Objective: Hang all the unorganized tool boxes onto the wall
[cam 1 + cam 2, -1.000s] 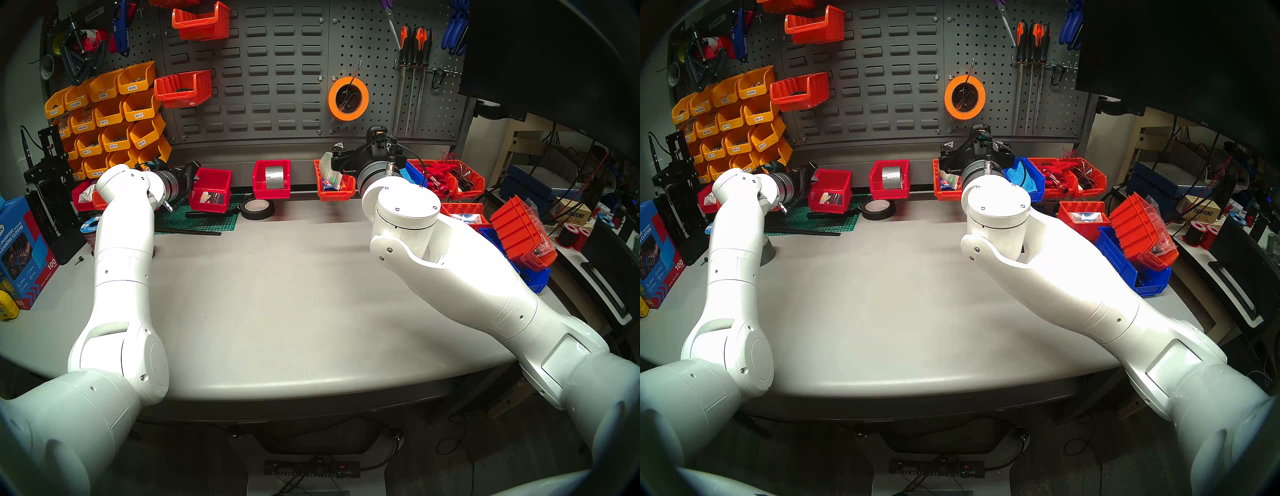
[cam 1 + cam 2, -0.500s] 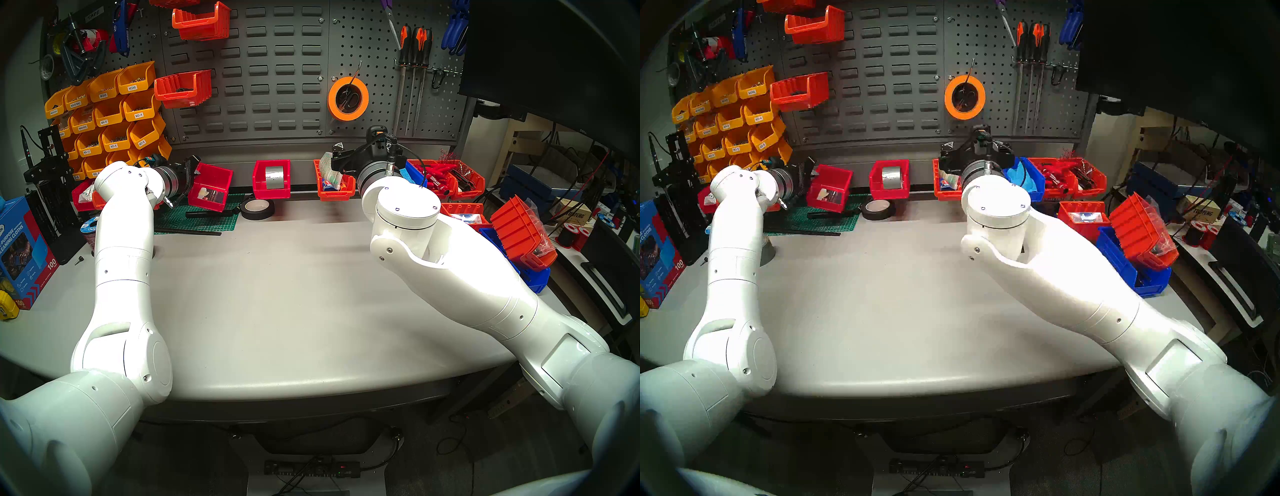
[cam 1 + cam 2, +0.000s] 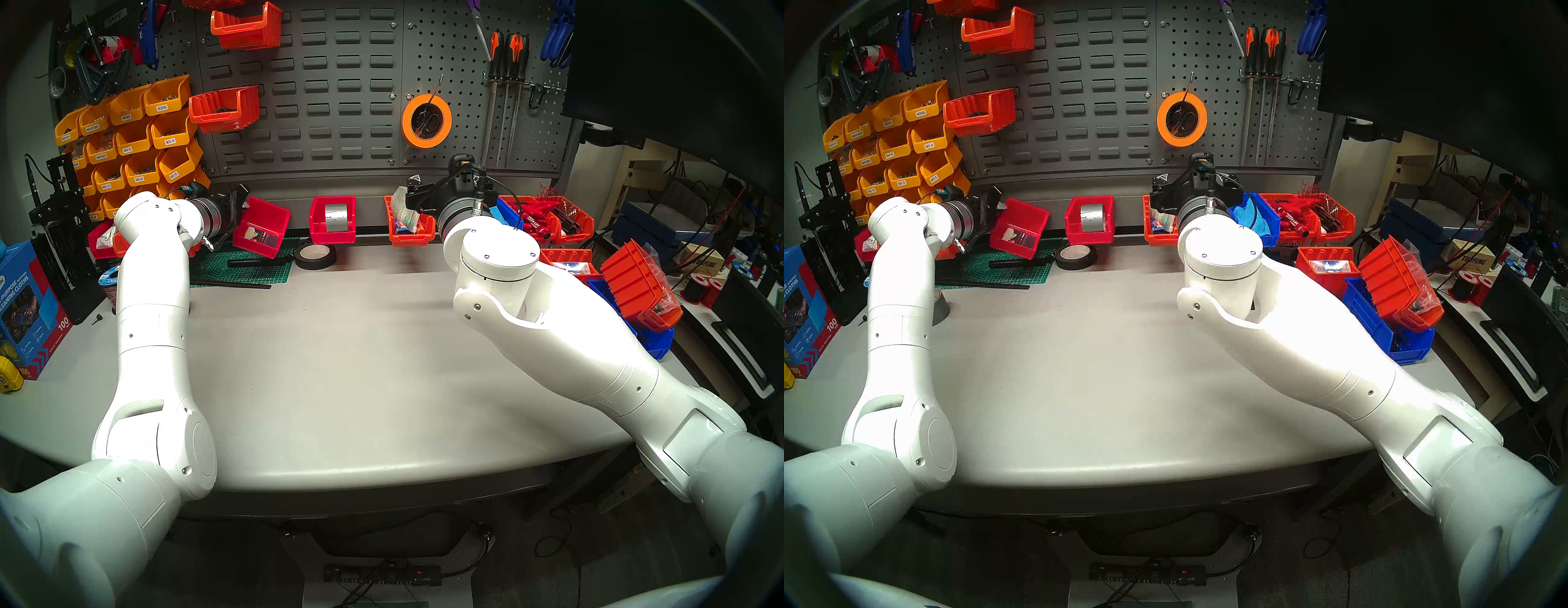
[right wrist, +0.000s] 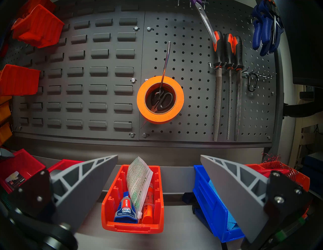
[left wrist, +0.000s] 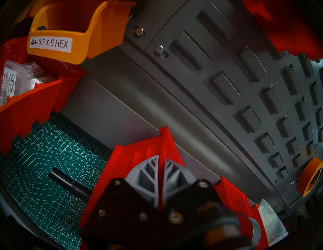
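Red plastic, the card bin (image 3: 261, 227) hangs tilted in the left gripper (image 5: 161, 176), pinched by one side wall, just off the green cutting mat (image 3: 242, 267). Levelling it should come first, then bringing its back lip square to a free louvre slot on the wall (image 3: 322, 110). Right of that bin, the right gripper (image 4: 159, 183) hovers spread wide over the orange glue bin (image 4: 132, 200). The tape-roll bin (image 3: 333, 218) and black tape (image 3: 315, 255) probably crowd the path.
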Available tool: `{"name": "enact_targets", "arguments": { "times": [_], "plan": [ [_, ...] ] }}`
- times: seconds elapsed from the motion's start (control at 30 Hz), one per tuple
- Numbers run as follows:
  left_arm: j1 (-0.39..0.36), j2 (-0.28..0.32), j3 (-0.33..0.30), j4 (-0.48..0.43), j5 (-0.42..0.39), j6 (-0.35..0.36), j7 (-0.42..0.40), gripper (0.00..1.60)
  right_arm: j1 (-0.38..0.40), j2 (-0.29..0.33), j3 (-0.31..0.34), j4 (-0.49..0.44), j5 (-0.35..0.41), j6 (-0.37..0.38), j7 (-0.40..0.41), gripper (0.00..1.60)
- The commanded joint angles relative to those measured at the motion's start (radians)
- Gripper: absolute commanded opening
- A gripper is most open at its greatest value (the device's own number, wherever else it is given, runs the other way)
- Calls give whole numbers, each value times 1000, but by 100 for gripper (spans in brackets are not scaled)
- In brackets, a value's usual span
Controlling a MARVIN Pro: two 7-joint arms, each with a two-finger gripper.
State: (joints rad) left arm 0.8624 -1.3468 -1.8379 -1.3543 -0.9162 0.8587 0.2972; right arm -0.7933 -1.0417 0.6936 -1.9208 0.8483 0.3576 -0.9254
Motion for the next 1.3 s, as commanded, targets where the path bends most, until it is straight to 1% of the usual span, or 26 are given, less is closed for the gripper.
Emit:
{"name": "enact_targets", "arguments": {
  "times": [0.0, 0.1, 0.17, 0.27, 0.33, 0.47, 0.67, 0.7, 0.73, 0.77, 0.83, 0.87, 0.9, 0.93, 0.97, 1.1, 1.13, 1.17, 1.2, 1.27],
  "plan": [
    [104, -27, -17, -97, -14, 45, 26, 0, 14, -2, 4, -8, -6, 1, 1, 160],
    [147, -37, -17, -133, -15, 61, 36, 0, 15, -2, 4, -8, -6, 1, 1, 160],
    [174, -30, -3, -153, -3, 62, 30, 0, 15, -2, 4, -8, -6, 1, 1, 160],
    [219, 8, 46, -182, 33, 42, -14, 0, 14, -2, 4, -8, -6, 1, 1, 160],
    [238, 30, 71, -194, 57, 27, -29, 0, 14, -2, 4, -8, -6, 1, 1, 160],
    [267, 91, 139, -203, 137, -27, -68, 0, 14, -2, 4, -8, -6, 1, 1, 160],
    [288, 164, 209, -206, 244, -123, -116, 0, 14, -2, 4, -8, -6, 1, 1, 160],
    [289, 171, 214, -207, 254, -138, -125, 6, 14, -2, 4, -8, -6, 1, 1, 160],
    [291, 179, 219, -217, 268, -153, -130, 24, 14, -2, 4, -8, -6, 1, 1, 160],
    [292, 186, 223, -222, 277, -165, -137, 56, 15, -2, 4, -8, -6, 1, 1, 160],
    [296, 195, 228, -237, 293, -184, -143, 78, 15, -2, 4, -8, -6, 1, 1, 160],
    [300, 198, 228, -249, 298, -191, -145, 93, 15, -2, 4, -8, -6, 1, 1, 160],
    [303, 198, 226, -261, 300, -192, -146, 135, 15, -2, 4, -8, -6, 1, 1, 160],
    [309, 196, 219, -276, 297, -195, -149, 156, 15, -2, 4, -8, -6, 1, 1, 160],
    [316, 196, 216, -298, 297, -192, -148, 160, 14, -2, 4, -8, -6, 1, 1, 160],
    [335, 194, 201, -355, 288, -188, -156, 160, 14, -2, 4, -8, -6, 1, 1, 160],
    [351, 193, 194, -387, 286, -180, -150, 160, 14, -2, 4, -8, -6, 1, 1, 160],
    [340, 193, 198, -377, 287, -190, -160, 160, 14, -2, 4, -7, -5, 1, 1, 160],
    [353, 191, 192, -406, 284, -183, -156, 160, 14, -2, 4, -7, -5, 1, 1, 160],
    [355, 183, 188, -414, 276, -179, -160, 160, 14, -2, 4, -7, -5, 1, 1, 160]
  ]
}}
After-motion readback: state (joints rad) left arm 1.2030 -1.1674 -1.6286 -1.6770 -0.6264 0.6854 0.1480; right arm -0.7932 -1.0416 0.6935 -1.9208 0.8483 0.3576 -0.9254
